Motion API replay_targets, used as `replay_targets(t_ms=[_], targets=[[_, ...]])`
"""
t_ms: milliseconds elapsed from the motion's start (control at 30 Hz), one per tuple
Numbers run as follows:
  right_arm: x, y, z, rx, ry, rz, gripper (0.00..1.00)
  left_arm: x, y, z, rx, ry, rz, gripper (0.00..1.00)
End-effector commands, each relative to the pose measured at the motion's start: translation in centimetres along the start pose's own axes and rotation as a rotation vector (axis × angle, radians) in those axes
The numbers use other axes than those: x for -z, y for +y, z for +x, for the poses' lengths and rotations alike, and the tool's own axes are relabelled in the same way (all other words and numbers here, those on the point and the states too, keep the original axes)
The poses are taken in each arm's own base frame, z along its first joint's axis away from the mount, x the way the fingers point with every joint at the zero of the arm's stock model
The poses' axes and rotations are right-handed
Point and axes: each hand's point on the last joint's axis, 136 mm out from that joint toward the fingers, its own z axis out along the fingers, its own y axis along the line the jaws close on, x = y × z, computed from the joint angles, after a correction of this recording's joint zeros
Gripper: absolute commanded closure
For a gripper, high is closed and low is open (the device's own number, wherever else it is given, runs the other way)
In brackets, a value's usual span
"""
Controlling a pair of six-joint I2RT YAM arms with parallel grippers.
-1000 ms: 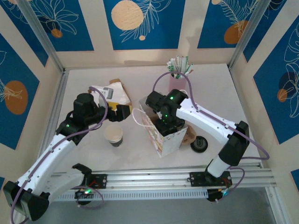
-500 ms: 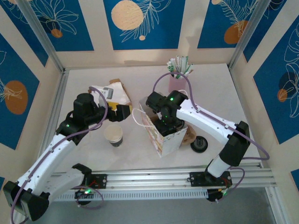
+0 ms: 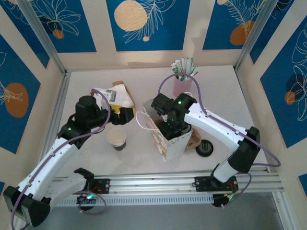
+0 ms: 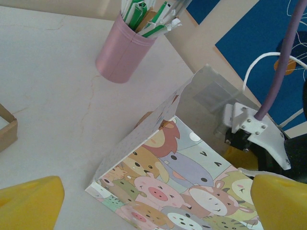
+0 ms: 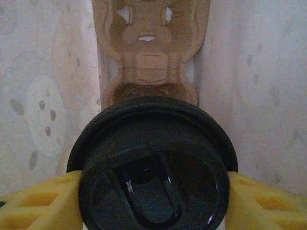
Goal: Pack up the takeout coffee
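Observation:
The takeout coffee (image 5: 152,167), a cup under a round black lid, sits between my right gripper's (image 5: 152,203) yellow fingers (image 5: 38,203), which are shut on it. It hangs inside the cartoon-animal paper bag (image 3: 173,144), just above a brown cardboard cup carrier (image 5: 151,48) at the bag's bottom. From above, the right gripper (image 3: 172,125) reaches down into the bag's mouth and hides the cup. My left gripper (image 3: 125,116) stands open just left of the bag (image 4: 182,177), holding nothing, with its yellow fingers (image 4: 29,203) spread wide.
A lidless cup with a white inside (image 3: 116,138) stands left of the bag. A loose black lid (image 3: 205,147) lies to its right. A pink holder of straws (image 3: 182,82) stands behind. Papers and a brown bag (image 3: 115,96) lie at the back left.
The right arm's elbow has shifted slightly to the right; its gripper stays in the bag with the coffee. The left arm has not moved.

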Motion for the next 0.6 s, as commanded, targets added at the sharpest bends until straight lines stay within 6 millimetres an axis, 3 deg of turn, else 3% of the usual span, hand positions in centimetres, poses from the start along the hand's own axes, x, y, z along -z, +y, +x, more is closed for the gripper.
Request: replay_targets(t_ms=[0,567], targets=[[0.19,-0.12,0.40,0.014,-0.017,0.000,0.43,-0.15,-0.59,-0.06,-0.024,-0.009,0.026,0.00],[0.00,-0.09,0.31,0.016,-0.028,-0.006,0.43,-0.39,-0.53,0.08,-0.024,-0.002,0.026,0.00]])
